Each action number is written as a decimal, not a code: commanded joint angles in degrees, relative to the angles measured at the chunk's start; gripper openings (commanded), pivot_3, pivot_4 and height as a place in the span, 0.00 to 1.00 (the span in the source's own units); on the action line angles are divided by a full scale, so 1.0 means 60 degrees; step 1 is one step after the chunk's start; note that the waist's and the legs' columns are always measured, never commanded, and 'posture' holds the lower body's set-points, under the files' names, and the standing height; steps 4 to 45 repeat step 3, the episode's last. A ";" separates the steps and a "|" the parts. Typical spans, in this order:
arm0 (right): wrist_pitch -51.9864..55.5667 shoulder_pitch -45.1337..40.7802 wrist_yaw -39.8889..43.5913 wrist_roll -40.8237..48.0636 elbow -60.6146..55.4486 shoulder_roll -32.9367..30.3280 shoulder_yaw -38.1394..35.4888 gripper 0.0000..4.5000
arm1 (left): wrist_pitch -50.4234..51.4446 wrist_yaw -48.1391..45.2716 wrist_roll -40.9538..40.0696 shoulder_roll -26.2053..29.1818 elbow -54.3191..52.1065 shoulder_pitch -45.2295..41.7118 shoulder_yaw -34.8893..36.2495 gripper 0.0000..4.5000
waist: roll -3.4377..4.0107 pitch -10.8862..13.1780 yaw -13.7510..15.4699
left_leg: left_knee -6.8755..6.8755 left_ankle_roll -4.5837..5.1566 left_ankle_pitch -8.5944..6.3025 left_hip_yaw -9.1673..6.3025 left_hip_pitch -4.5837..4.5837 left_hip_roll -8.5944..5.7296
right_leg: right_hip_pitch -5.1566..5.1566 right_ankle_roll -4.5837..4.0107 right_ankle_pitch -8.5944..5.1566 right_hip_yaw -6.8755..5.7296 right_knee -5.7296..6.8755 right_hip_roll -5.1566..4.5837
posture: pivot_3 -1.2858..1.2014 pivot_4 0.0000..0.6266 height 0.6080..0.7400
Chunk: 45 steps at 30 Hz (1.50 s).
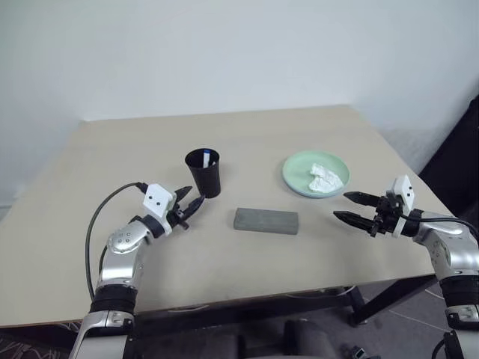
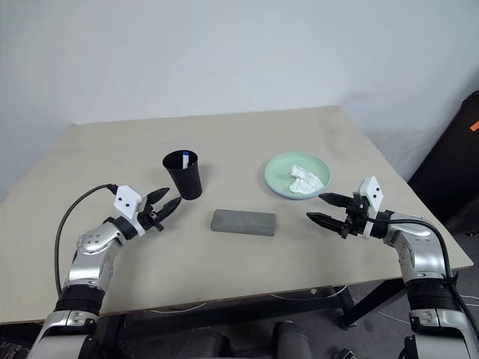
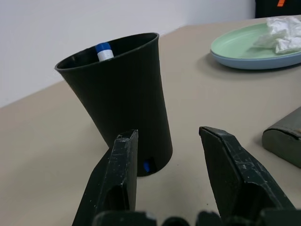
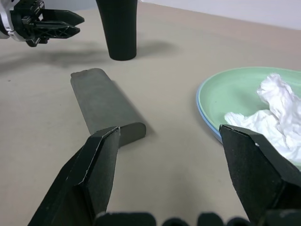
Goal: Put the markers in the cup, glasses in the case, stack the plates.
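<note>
From the left eye view I see the beige surface (image 1: 247, 142) with the black cup (image 1: 204, 173) standing upright left of centre, a blue-capped marker (image 1: 206, 158) poking up inside it. The grey case (image 1: 266, 220) lies closed and flat in front of the cup, a little to the right. Farther right, the pale green plate (image 1: 315, 173) sits stacked on the light blue plate (image 1: 299, 190), whose rim peeks out underneath, and a crumpled white tissue (image 1: 325, 179) lies on the green one. My left gripper (image 1: 192, 202) hovers just beside the cup's base, its jaws parted and empty. My right gripper (image 1: 349, 207) is to the right of the case, in front of the plates, its jaws spread wide with nothing between them.

The right eye view gives me the same layout.

In the left wrist view, the cup is close ahead, apart from the two black fingers (image 3: 120, 181), which stand open with a clear gap. The marker's blue cap shows above the rim. The stacked plates and tissue lie beyond, and a corner of the case is at the edge.

In the right wrist view, the wide-open jaws frame the case's near end and the plates' rim. I also see the left gripper beside the cup's base. I cannot see the glasses or a second marker anywhere.
</note>
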 commanded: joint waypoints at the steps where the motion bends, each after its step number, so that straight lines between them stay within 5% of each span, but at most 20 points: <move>1: -0.0202 0.0085 0.0016 0.0046 -0.0110 -0.0250 -0.0350 0.81 | -0.0297 0.0149 0.0054 -0.0056 -0.0184 -0.0098 0.0068 0.47 | 0.0000 0.0000 0.0004 | 0.0000 0.0000 0.0000 -0.0001 0.0000 0.0000 | 0.0001 0.0000 0.0000 0.0000 0.0001 0.0000 | 0.52 0.00 1.00; 45: -0.0218 0.0091 0.0038 0.0032 -0.0075 -0.0298 -0.0345 0.81 | -0.0352 0.0221 0.0129 -0.0120 -0.0223 -0.0001 0.0007 0.47 | 0.0000 0.0000 0.0006 | 0.0001 -0.0001 0.0000 -0.0002 0.0001 0.0000 | 0.0001 0.0000 0.0000 -0.0001 0.0001 -0.0001 | 0.52 0.00 1.00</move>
